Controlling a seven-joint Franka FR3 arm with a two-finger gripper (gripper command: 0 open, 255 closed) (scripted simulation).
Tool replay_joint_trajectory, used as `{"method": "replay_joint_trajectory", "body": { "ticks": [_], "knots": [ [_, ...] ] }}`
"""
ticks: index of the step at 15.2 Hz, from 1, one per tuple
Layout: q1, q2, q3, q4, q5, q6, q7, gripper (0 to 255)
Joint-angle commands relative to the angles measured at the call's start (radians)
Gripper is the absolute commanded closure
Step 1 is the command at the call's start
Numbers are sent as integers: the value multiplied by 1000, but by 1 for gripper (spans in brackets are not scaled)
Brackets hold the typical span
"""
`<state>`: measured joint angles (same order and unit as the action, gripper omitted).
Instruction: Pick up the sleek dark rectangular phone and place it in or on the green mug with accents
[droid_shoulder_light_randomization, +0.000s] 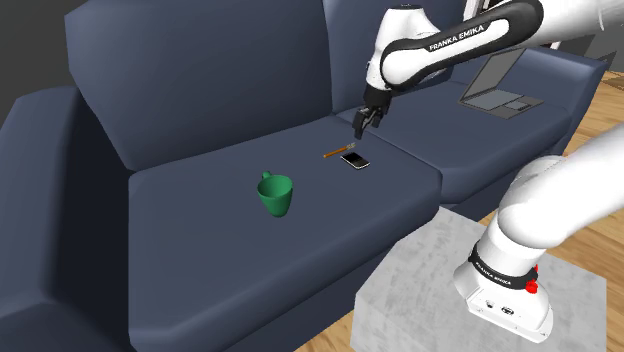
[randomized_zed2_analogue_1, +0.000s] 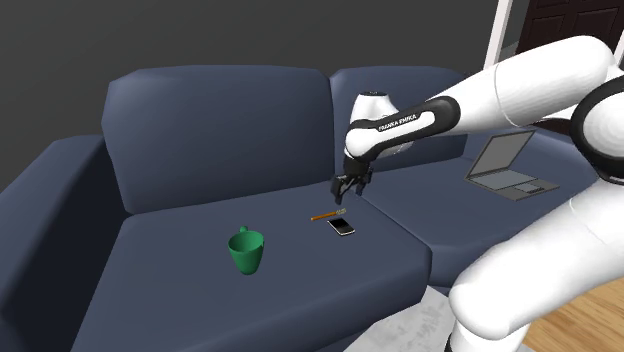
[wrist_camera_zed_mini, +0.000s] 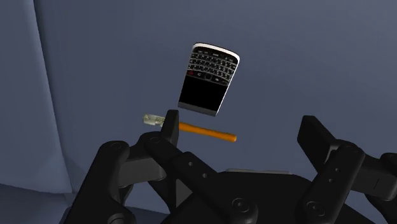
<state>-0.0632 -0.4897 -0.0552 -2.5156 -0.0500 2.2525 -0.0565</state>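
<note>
green mug (droid_shoulder_light_randomization: 277, 194) upright on sofa seat (droid_shoulder_light_randomization: 200, 240), centre-left of shoulder view. orange-handled tool (droid_shoulder_light_randomization: 335, 153), then phone (droid_shoulder_light_randomization: 354, 159) flat just right of it, mid-frame. jaws above, spread wide, empty; likely poised to drop onto the phone.

A dark blue sofa (droid_shoulder_light_randomization: 200, 210) bears a laptop (droid_shoulder_light_randomization: 495, 80) and, perhaps, an orange screwdriver (droid_shoulder_light_randomization: 335, 152).

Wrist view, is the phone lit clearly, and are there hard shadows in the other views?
Wrist view: phone evenly lit, keys distinct, no glare on its screen. Shoulder view: soft light, no hard shadow beside the green mug. Second exterior view: dimmer overall.
</note>
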Motion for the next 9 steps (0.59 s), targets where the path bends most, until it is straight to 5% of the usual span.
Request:
{"method": "replay_joint_trajectory", "body": {
  "ticks": [1,9],
  "knots": [
    [-6,63,-7,-16,4,78,10,0],
    [-17,323,-41,-1,41,313,19,0]
  ]
}}
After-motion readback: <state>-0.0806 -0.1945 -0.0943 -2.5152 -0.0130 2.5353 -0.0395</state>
